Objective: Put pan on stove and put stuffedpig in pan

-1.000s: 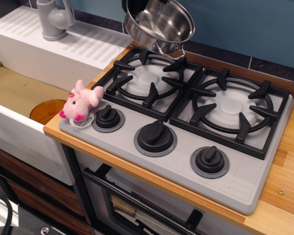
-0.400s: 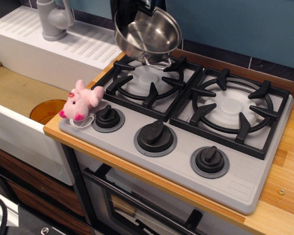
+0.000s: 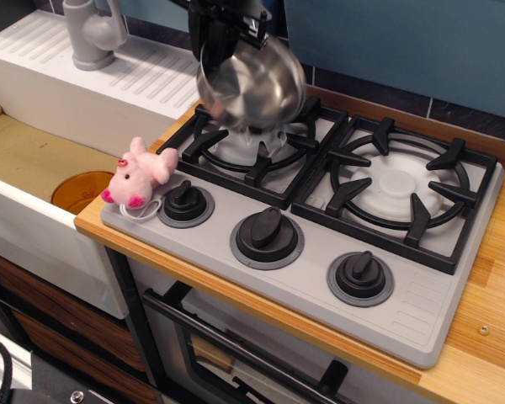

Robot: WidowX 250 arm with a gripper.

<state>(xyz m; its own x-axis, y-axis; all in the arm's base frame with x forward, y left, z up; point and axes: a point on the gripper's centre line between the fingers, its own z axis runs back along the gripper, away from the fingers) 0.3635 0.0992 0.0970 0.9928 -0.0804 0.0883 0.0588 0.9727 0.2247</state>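
The shiny steel pan (image 3: 254, 86) hangs tilted and slightly blurred just above the left burner grate (image 3: 254, 150) of the grey stove (image 3: 421, 313). My black gripper (image 3: 229, 35) comes in from the top edge and is shut on the pan's far rim. The pan's lower edge is at or very near the grate; I cannot tell if it touches. The pink stuffedpig (image 3: 140, 173) lies on the stove's front left corner, beside the left knob (image 3: 185, 203), well apart from the gripper. The right burner (image 3: 397, 187) is bare.
A white sink (image 3: 25, 156) with an orange drain (image 3: 77, 190) lies left of the stove, with a grey faucet (image 3: 93, 34) and ribbed drainboard (image 3: 126, 71) behind. Wooden counter (image 3: 488, 278) runs right. A blue wall stands behind. An oven door handle (image 3: 236, 349) is below.
The gripper has carried the pan down and to the left, from high above the stove's back edge to just over the left burner. The pig has not moved.
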